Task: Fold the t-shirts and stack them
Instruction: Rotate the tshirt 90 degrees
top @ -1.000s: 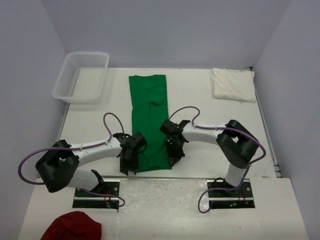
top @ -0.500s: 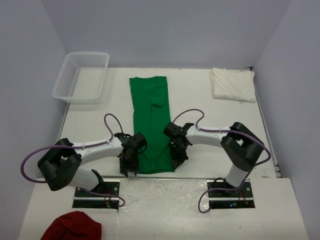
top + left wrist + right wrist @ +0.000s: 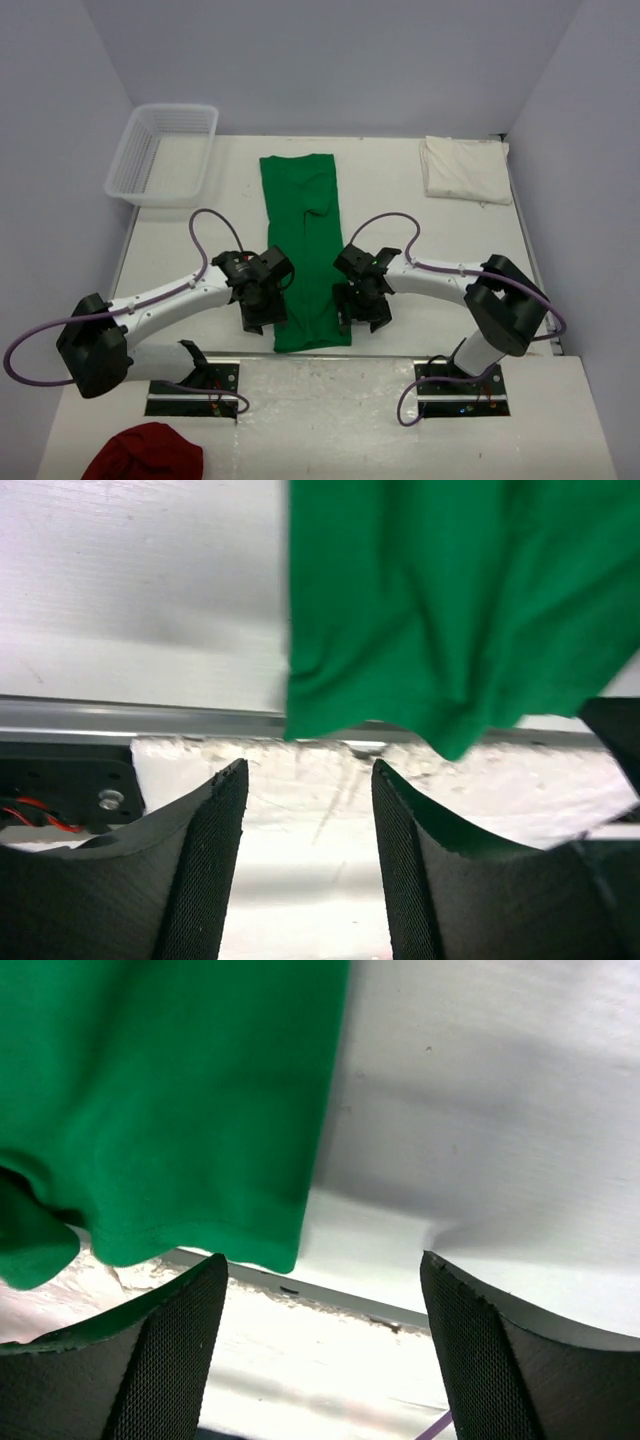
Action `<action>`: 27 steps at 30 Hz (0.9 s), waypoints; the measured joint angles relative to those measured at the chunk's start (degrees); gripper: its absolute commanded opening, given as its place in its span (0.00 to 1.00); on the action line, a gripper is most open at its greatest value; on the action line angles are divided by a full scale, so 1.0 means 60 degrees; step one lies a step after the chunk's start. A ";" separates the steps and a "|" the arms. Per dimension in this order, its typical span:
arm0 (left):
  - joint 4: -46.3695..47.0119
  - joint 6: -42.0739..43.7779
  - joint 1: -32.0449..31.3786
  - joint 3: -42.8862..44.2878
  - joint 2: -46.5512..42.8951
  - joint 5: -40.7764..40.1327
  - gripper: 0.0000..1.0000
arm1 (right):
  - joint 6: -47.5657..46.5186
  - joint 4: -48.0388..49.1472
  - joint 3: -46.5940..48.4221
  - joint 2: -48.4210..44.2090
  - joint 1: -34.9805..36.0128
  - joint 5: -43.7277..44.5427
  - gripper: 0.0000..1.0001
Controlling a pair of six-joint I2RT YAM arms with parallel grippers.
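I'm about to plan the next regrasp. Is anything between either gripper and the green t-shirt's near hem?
Nothing visible does. The left gripper and right gripper flank the green t-shirt at its near end, both open and empty, with their inner fingers over the shirt's side edges.

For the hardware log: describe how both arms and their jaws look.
The left arm and right arm match: slim white links between bulky black joints, on black base plates. A purple cable loops along each. The jaws are broad and black, with a fine mesh texture. No markings are readable.
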 measured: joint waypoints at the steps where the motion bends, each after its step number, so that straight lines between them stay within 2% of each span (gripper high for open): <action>1: -0.0066 -0.0113 -0.0007 0.0208 -0.0146 -0.0004 0.55 | -0.0069 -0.0066 0.0058 -0.0073 -0.0004 0.0135 0.80; 3: -0.0208 -0.0310 -0.0044 0.0477 -0.0368 -0.0015 0.55 | -0.0208 -0.0244 0.0251 -0.0248 -0.0004 0.0339 0.80; 5: -0.0368 -0.0455 -0.0106 0.0623 -0.0492 -0.0025 0.55 | -0.0379 -0.0437 0.0594 -0.0310 -0.0004 0.0379 0.74; 6: -0.0444 -0.0499 -0.0135 0.0688 -0.0517 -0.0036 0.55 | -0.0492 -0.0474 0.0831 -0.0310 -0.0004 0.0397 0.62; 8: -0.0539 -0.0568 -0.0146 0.0845 -0.0503 -0.0080 0.45 | -0.0732 -0.0539 0.1228 -0.0266 -0.0004 0.0404 0.36; 9: -0.0590 -0.0550 -0.0164 0.0987 -0.0423 -0.0109 0.32 | -0.0812 -0.0576 0.1464 -0.0208 -0.0004 0.0408 0.07; 10: -0.0568 -0.0576 -0.0168 0.1078 -0.0321 -0.0124 0.22 | -0.0940 -0.0605 0.1672 -0.0131 -0.0004 0.0404 0.00; 12: -0.0426 -0.0412 -0.0171 0.1373 0.0124 -0.0091 0.00 | -0.1016 -0.0703 0.2146 0.0095 -0.0004 0.0382 0.00; 20: 0.1424 0.0572 -0.0095 0.2018 0.2703 0.0714 0.00 | -0.1668 -0.0710 0.3169 0.1155 -0.0066 -0.0062 0.00; 27: 0.2259 0.1049 0.0474 0.1606 0.3118 0.1082 0.00 | -0.1861 -0.0688 0.3162 0.1887 -0.0266 -0.0637 0.00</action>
